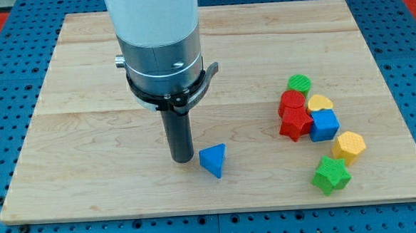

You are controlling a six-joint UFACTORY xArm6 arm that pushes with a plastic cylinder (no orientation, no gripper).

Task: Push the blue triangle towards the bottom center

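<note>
The blue triangle (213, 160) lies on the wooden board (88, 151), a little below the middle and slightly right of the view's centre line. My tip (182, 159) rests on the board just left of the triangle, with a small gap between them. The rod hangs from the wide white and grey arm (158, 40) that comes down from the view's top.
A cluster of blocks sits at the view's right: a green round block (299, 83), a red block (291, 102), a red star-like block (294, 123), a yellow heart (321, 102), a blue cube (324, 125), a yellow hexagon (349, 146), a green star (330, 175).
</note>
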